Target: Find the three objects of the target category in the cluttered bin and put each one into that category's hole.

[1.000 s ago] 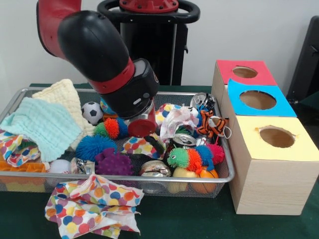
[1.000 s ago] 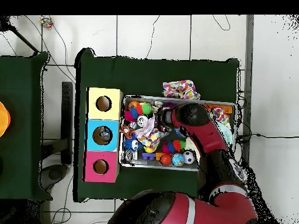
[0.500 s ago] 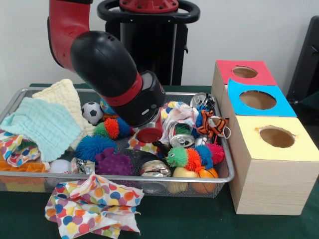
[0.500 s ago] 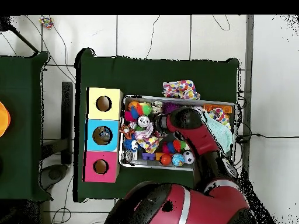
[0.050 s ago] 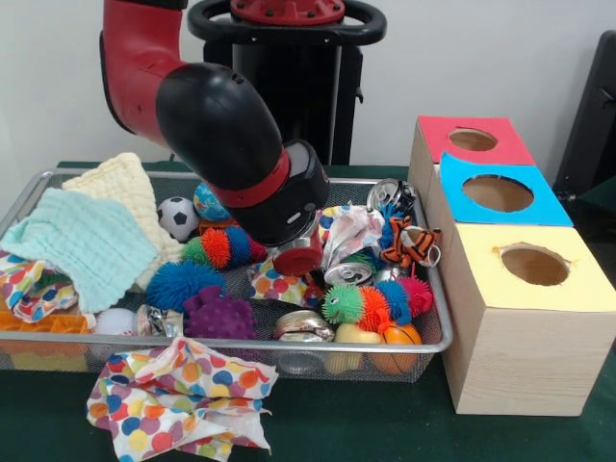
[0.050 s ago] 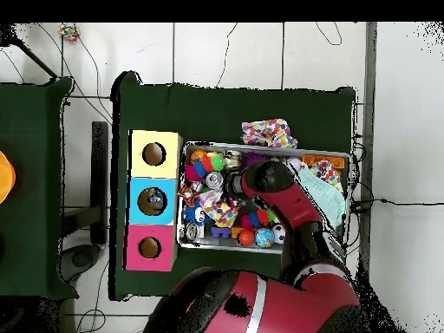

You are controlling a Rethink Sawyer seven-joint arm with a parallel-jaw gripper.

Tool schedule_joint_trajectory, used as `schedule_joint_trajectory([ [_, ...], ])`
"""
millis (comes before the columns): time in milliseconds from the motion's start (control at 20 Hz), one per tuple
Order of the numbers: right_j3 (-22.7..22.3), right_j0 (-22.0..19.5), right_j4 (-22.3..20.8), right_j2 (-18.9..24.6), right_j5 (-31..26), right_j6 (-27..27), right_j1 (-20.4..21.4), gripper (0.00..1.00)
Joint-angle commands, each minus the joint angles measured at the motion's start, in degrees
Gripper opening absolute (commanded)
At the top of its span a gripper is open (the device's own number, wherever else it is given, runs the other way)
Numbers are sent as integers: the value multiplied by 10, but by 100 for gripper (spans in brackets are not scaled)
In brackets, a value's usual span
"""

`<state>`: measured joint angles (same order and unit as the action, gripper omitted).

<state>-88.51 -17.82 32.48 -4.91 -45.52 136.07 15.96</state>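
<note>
A wire bin [image 5: 241,342] holds mixed clutter: crushed silver cans [image 5: 348,272] [image 5: 300,325] [image 5: 388,192], spiky rubber balls [image 5: 183,282] [image 5: 219,316], a soccer ball [image 5: 177,216], a tiger toy [image 5: 409,241] and cloths. My gripper [image 5: 298,258] is down in the middle of the bin, its red-capped end just left of the can beside a white polka-dot cloth [image 5: 351,229]. The clutter and the wrist hide its tip. In the overhead view the gripper [image 6: 234,182] sits over the bin's [image 6: 303,153] centre-left. Three boxes with holes stand beside the bin: red [image 5: 433,130], blue [image 5: 549,207], yellow [image 5: 500,289].
A teal cloth [image 5: 82,241] and a pale yellow cloth [image 5: 120,183] fill the bin's left end. A polka-dot cloth [image 5: 178,395] lies on the green table outside the bin's front. The arm's black elbow [image 5: 217,125] looms over the bin's middle.
The arm has shifted slightly toward the box side of the bin, keeping the gripper between the spiky balls and the can and white cloth.
</note>
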Motion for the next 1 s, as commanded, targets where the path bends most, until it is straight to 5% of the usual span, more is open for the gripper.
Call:
schedule_joint_trajectory([
  [50,43,13,-23,6,-38,93,-18,0],
  [250,71,34,-64,-41,5,68,-7,0],
  [500,177,79,-210,-169,20,-6,9,0],
  [600,187,73,-230,-169,-8,-20,22,0],
  [700,102,69,-249,-154,46,-28,54,0],
  [850,37,48,-267,-138,67,-34,94,0],
  [1000,53,14,-277,-120,70,-37,78,0],
])
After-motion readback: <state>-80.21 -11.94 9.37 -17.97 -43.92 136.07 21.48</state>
